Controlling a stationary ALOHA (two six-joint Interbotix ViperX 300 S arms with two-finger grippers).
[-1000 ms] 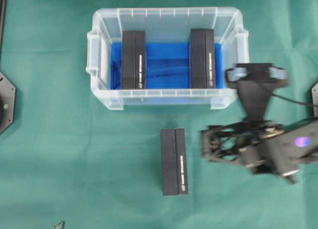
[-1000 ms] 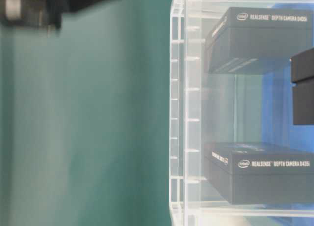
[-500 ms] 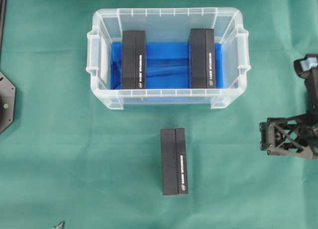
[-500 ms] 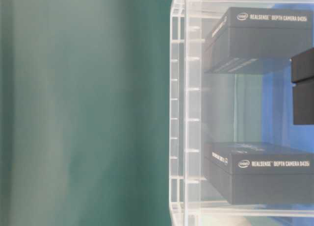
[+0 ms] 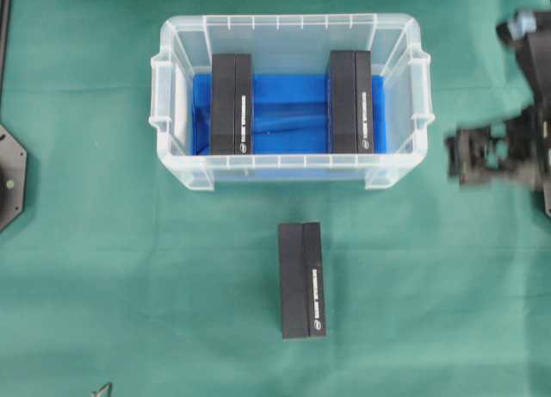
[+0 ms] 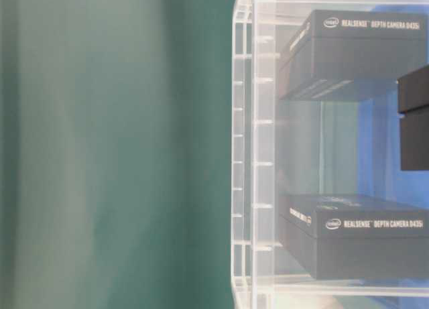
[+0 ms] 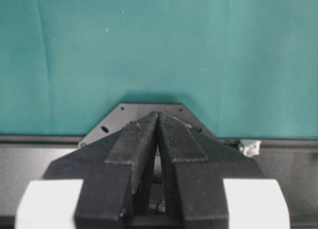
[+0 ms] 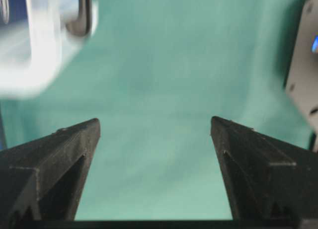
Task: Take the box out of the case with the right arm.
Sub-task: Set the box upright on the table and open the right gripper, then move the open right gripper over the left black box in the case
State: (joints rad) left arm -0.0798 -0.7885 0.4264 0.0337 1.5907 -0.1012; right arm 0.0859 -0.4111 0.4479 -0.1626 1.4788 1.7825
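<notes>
Tabletop [image 5: 103, 268] under green cloth. Case [image 5: 176, 169] at upper centre, clear, blue floor; two black boxes stand inside on edge, left box [image 5: 232, 103] and right box [image 5: 350, 101], well apart. Third box [image 5: 301, 280] lies on the cloth just below the case, outside it. Right end effector [image 5: 455, 156] blurred at the right edge, beside the case, apart from it; jaws spread wide, nothing between. Left end effector [image 7: 158, 120] pressed closed, empty, over bare cloth.
</notes>
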